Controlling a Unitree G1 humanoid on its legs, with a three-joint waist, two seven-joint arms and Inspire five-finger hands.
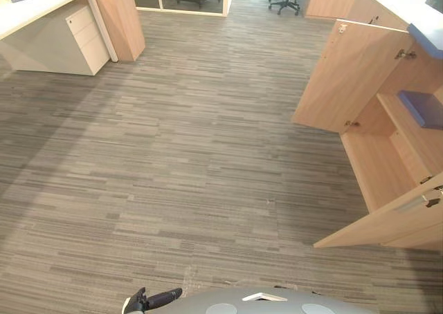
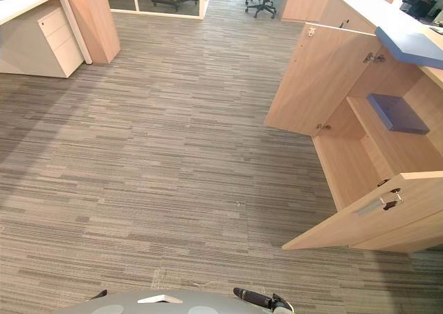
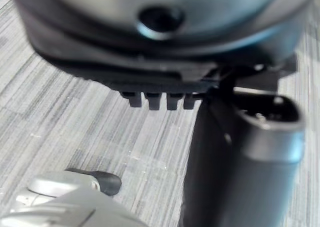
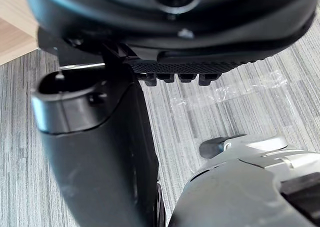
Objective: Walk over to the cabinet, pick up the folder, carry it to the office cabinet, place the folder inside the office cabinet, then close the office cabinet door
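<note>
Folder (image 2: 396,113): one lying on shelf (image 2: 377,141) inside office cabinet (image 2: 349,169), placing apparently not yet done; doors (image 2: 318,79) wide open, not yet closed. Left hand (image 1: 149,300), right hand (image 2: 259,299): low, well short of cabinet, fingers loose, empty.

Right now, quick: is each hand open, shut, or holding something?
Dark left hand: open, holding nothing.
Dark right hand: open, holding nothing.

My head pair looks steeply down from standing height over the carpet floor (image 1: 180,162). It takes in the open office cabinet (image 1: 377,165) at right and a desk (image 1: 41,3) at far left, and both eyes share all of it. Each wrist camera peers very closely along its own hand, the left hand (image 3: 235,167) and the right hand (image 4: 100,157), with carpet beyond.
</note>
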